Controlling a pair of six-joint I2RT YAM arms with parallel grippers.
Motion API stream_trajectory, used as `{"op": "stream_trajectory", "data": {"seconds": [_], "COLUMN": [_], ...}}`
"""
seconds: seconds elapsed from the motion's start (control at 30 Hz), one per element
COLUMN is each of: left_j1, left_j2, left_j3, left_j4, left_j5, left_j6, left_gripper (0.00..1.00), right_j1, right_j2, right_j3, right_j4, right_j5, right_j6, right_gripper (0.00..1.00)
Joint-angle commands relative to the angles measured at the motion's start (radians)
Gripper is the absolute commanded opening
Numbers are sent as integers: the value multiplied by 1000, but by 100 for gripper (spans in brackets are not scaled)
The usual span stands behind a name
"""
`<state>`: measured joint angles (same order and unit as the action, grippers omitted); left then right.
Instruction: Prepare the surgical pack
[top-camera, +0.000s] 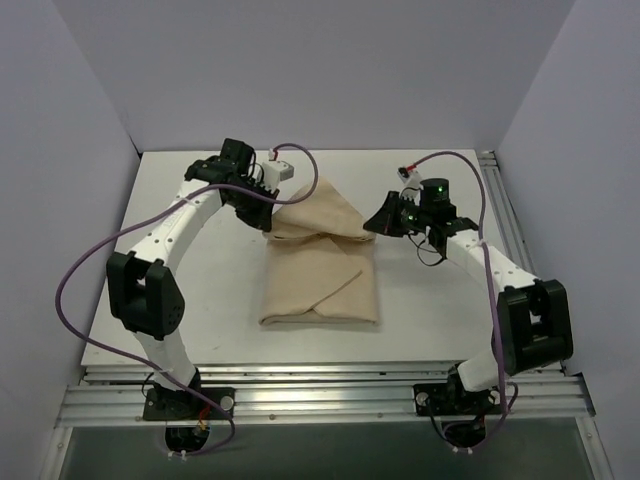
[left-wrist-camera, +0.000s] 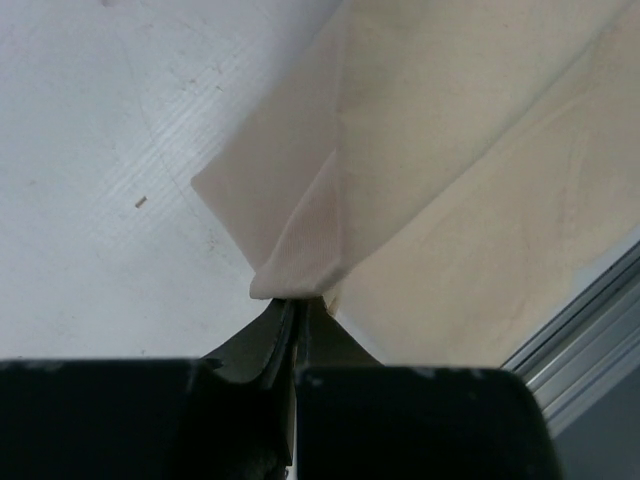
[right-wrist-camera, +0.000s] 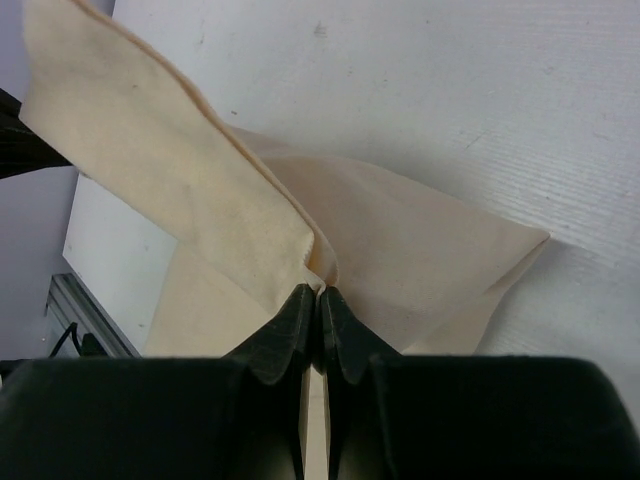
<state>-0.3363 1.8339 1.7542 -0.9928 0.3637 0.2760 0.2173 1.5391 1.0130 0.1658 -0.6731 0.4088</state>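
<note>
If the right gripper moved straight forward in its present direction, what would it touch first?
The cloth. The right gripper is shut on a fold of it, and more cloth lies just ahead; past that, probably the table.

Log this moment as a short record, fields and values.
cloth: tan cloth, near part folded flat on the table, far part lifted
left gripper: shut on a fold at the cloth's far left corner
right gripper: shut on the cloth's far right edge
other pack items: none visible
stage: both arms hold the far flap, fold not finished
</note>
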Motion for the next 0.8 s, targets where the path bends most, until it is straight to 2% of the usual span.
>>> {"op": "stream_trajectory", "data": {"seconds": [0.0,0.13,0.23,0.4,0.6,0.67,0.77], "left_j1": [-20,-40,-61,-109,-148,-162,-176], "left_j2": [-96,-153,-176,-182,-188,-190,-193], "left_j3": [-65,-159,-263,-410,-524,-545,-545], "left_j4": [-33,-43,2,74,152,184,210], "left_j5": [1,-20,-26,-45,-113,-138,-177], "left_j6": [69,137,163,170,187,192,201], "left_gripper": [2,2,2,2,2,2,2], "right_j1": [17,40,102,158,174,174,172], "right_j2": [-108,-224,-253,-260,-203,-211,-249], "right_j3": [-80,-174,-266,-346,-369,-357,-304], "right_j4": [-43,-83,-23,-11,-124,-150,-210], "right_j5": [46,111,138,228,289,309,287], "right_j6": [-19,-11,38,53,39,30,-8], "right_gripper": [0,0,0,0,0,5,23]}}
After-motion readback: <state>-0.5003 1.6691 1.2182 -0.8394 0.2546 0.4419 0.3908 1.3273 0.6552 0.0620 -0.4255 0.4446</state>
